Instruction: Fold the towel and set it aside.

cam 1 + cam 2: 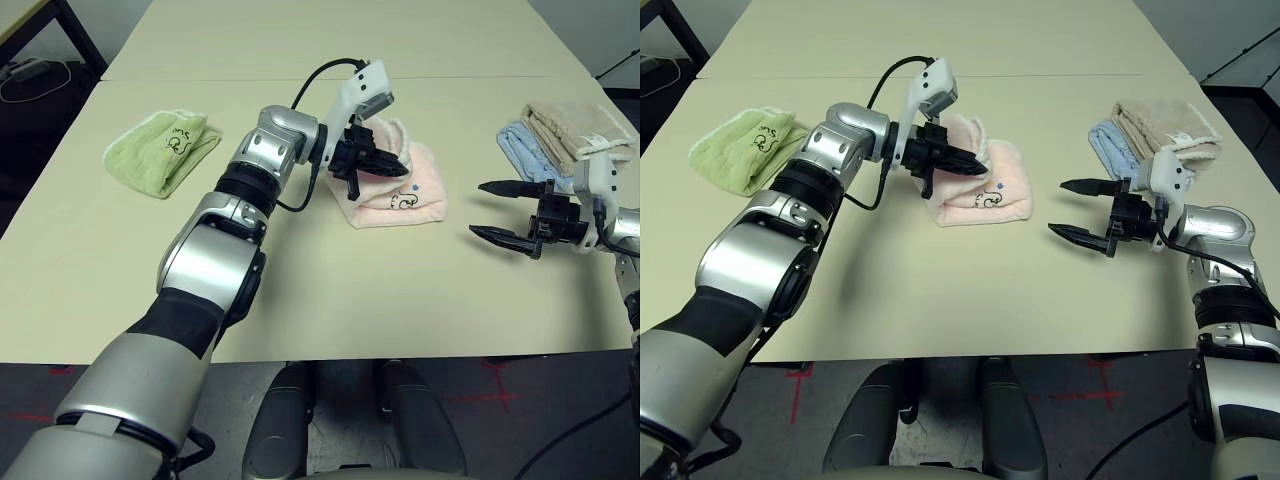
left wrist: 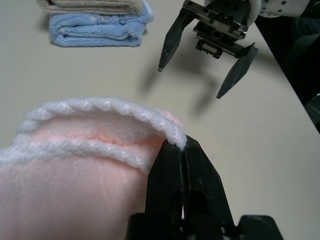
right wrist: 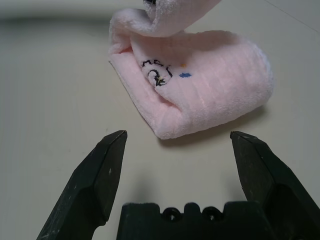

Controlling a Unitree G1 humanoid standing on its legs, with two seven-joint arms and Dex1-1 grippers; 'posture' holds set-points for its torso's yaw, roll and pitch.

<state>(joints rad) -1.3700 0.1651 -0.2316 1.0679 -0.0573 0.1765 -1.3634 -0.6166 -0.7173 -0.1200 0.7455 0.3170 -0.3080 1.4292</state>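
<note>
The left gripper (image 1: 378, 160), clenched on the scalloped white edge of the pink towel (image 1: 405, 190), lifts that layer over the rest of the cloth just above centre frame, apparently to lay one more fold. At right, the right gripper (image 1: 505, 213) hangs spread and empty, facing the towel as if ready to assist. The towel is pale terry, already doubled, with dark embroidered script and a small blue mark uppermost.
</note>
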